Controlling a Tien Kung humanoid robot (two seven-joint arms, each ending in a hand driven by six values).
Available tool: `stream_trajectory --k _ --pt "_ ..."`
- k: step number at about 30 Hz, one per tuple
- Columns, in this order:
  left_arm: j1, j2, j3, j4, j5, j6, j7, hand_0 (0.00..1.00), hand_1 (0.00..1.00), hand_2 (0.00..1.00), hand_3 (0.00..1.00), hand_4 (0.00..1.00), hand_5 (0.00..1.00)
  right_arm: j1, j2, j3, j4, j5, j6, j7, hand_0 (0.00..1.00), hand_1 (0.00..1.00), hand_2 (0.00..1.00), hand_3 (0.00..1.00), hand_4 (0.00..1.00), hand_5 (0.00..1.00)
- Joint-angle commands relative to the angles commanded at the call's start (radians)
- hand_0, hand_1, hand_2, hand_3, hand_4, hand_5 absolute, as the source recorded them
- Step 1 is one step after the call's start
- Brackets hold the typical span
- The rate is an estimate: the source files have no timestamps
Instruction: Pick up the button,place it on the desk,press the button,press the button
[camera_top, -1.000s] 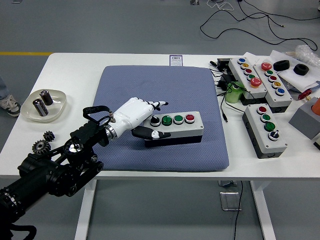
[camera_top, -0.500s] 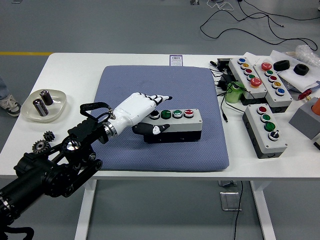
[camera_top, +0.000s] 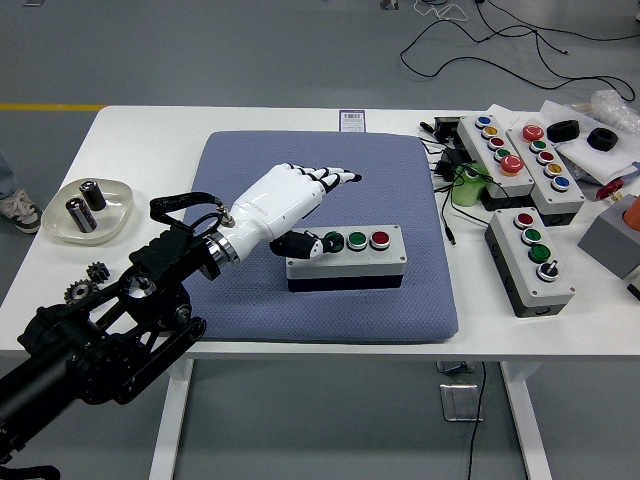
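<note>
White table (camera_top: 150, 150) with blue pad (camera_top: 300, 160); the button box (camera_top: 346, 258) now rests flat on the pad. The left hand (camera_top: 285, 200) has released and lifted, fingers extended, empty, thumb near the leftmost button. Placement appears complete; pressing comes next.

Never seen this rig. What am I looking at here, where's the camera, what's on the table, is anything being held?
It is a humanoid robot with black arms ending in five-fingered hands. There is one picture, from a camera high on the robot's side, looking forward and down over a white table. Only the left hand, in a white shell, shows; the right is out of view. It hovers over the left end of a grey button box, fingers extended, thumb at the box's left end, gripping nothing. The box sits flat on a blue pad and has green and red buttons. To the right lie more button boxes and cables; to the left, a dish with two cylinders, and small gears.
</note>
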Motion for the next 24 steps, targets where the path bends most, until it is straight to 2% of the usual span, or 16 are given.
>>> stream_trajectory --k 5,6,10,11,12,17,18,23,24 --pt "-0.006 -0.007 0.028 -0.055 -0.079 -0.049 0.087 0.188 0.021 0.105 0.69 0.779 0.998 0.0 0.0 -0.001 0.0 0.0 0.0 0.0 0.674 0.654 0.68 0.626 0.31 0.172" --pt "-0.008 -0.01 0.036 -0.06 -0.09 -0.054 0.106 0.126 0.002 0.044 0.644 0.633 0.998 0.0 0.0 -0.001 0.0 0.001 0.0 -0.001 0.673 0.654 0.679 0.627 0.309 0.17" --pt "-0.013 -0.019 0.066 -0.059 -0.113 -0.088 0.162 0.126 0.002 0.044 0.644 0.633 0.998 0.001 0.001 -0.004 0.0 0.002 0.0 -0.001 0.673 0.654 0.679 0.627 0.309 0.17" --pt "-0.013 -0.021 0.074 -0.056 -0.12 -0.097 0.169 0.126 0.002 0.044 0.644 0.633 0.998 0.001 0.001 -0.005 0.0 0.004 0.0 -0.002 0.673 0.654 0.679 0.627 0.309 0.17" --pt "-0.014 -0.021 0.077 -0.055 -0.123 -0.101 0.172 0.036 0.002 0.034 0.642 0.606 0.921 0.001 0.001 -0.005 0.0 0.005 0.0 -0.002 0.673 0.654 0.679 0.627 0.309 0.17" --pt "-0.017 -0.035 0.109 -0.034 -0.135 -0.12 0.214 0.036 0.002 0.034 0.642 0.606 0.921 0.0 -0.001 -0.006 0.0 0.006 0.0 -0.001 0.673 0.654 0.679 0.627 0.309 0.17" --pt "-0.019 -0.039 0.113 -0.028 -0.129 -0.125 0.223 0.017 0.002 0.028 0.647 0.588 0.836 -0.001 -0.001 -0.005 0.0 0.004 0.0 -0.001 0.674 0.653 0.678 0.626 0.308 0.17" --pt "-0.024 -0.047 0.123 -0.007 -0.112 -0.143 0.237 0.017 0.002 0.028 0.647 0.588 0.836 -0.002 -0.001 -0.004 0.0 0.001 0.0 -0.002 0.674 0.653 0.678 0.626 0.308 0.17" --pt "-0.025 -0.047 0.125 -0.004 -0.111 -0.145 0.239 0.018 0.002 0.028 0.651 0.583 0.811 -0.002 -0.001 -0.003 0.0 0.001 0.0 -0.002 0.674 0.653 0.678 0.626 0.308 0.17"
